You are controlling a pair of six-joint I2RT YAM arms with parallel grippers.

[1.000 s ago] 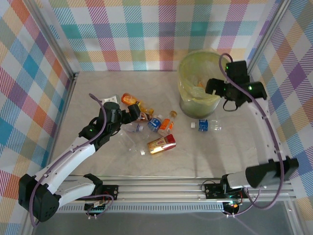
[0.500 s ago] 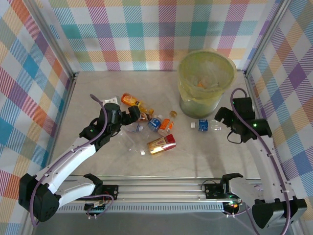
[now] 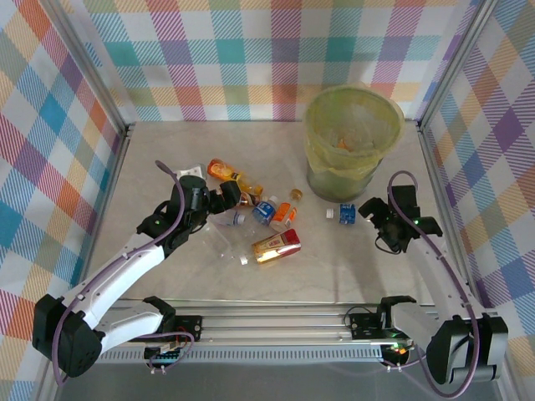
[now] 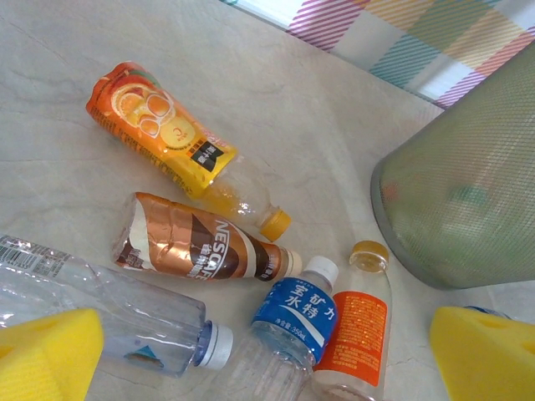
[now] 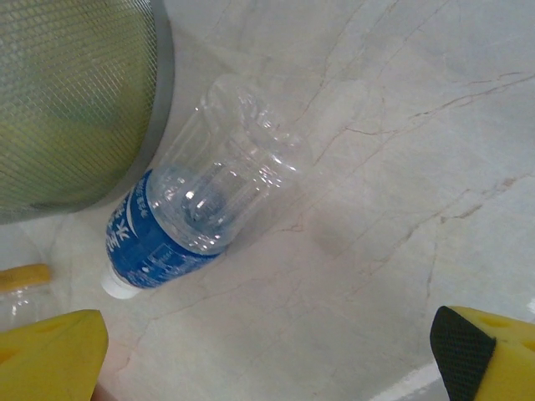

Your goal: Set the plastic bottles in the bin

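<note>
Left gripper (image 3: 227,199), fingers spread wide, hovers over loose bottles: an orange juice bottle (image 4: 159,125), a brown bottle (image 4: 196,246) reading NESCAFÉ, and a blue-labelled bottle (image 4: 288,313) with Chinese characters. Far right, the bin (image 3: 322,150) holds clear plastic and something orange. By its base lies a clear bottle (image 5: 201,217) with a blue label, below the right gripper (image 3: 374,221), its fingers also spread wide.

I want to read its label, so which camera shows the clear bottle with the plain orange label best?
The left wrist view: the orange-label bottle lies close, its label facing the camera. The top external view shows it small and far off, and the right wrist view has its orange cap at the left edge.
</note>
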